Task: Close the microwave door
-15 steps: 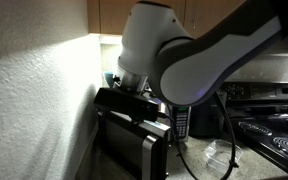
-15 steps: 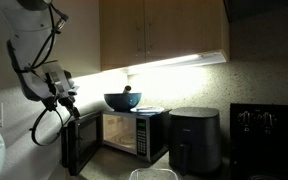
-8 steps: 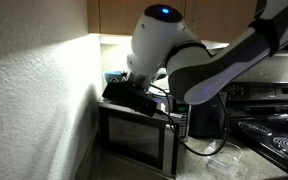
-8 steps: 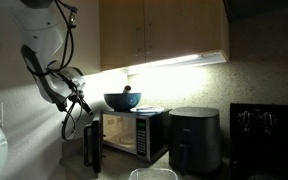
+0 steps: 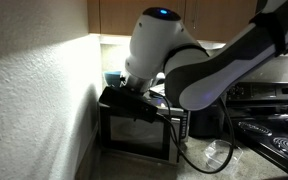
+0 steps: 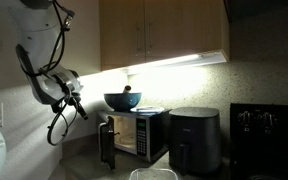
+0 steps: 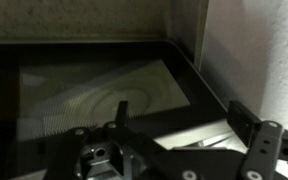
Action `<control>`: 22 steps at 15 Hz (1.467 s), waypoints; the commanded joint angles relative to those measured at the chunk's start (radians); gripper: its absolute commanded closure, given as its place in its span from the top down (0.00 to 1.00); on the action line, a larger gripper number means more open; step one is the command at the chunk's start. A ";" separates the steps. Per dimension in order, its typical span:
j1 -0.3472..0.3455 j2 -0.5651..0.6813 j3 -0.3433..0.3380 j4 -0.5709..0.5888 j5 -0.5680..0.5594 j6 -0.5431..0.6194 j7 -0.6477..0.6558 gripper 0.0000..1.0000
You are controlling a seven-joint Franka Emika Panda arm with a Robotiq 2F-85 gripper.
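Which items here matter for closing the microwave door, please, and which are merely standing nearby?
Job: microwave door; microwave; end effector.
Bystanders: blue bowl on top of the microwave; air fryer; stove.

Microwave door (image 7: pixel 94 95): dark, smooth, glossy pane filling most of the wrist view, w/ faint ring-shaped reflections in the window. Border round it is black, semi-gloss, prob. plastic. In an exterior view the door (image 5: pixel 134 135) reads shiny black, low centre.

Gripper (image 7: pixel 174 135), btm of wrist view: black, matt, hard; plastic or metal, can't tell.

Arm shell (image 5: pixel 164 45), centre: white, smooth, glossy plastic w/ a dark grey band.

Wall (image 5: pixel 34 90), left side: rough, matt, textured plaster.

Cabinets (image 6: pixel 164 30), top centre: wood, satin finish.

Bowl (image 6: pixel 122 101), mid frame: blue, glossy.

Air fryer (image 6: pixel 194 140), lower right: black, dull sheen.

Stove (image 5: pixel 279 135), lower right corner: glossy black.
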 commanded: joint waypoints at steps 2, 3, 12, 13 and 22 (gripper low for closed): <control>-0.025 0.002 0.030 -0.004 0.210 -0.050 -0.044 1.00; -0.007 -0.001 -0.015 0.010 0.105 -0.033 0.054 1.00; 0.018 -0.030 -0.125 0.029 -0.202 -0.119 0.389 1.00; -0.067 -0.009 -0.045 0.055 -0.143 -0.125 0.335 1.00; -0.100 -0.057 0.064 0.020 0.169 -0.337 0.187 1.00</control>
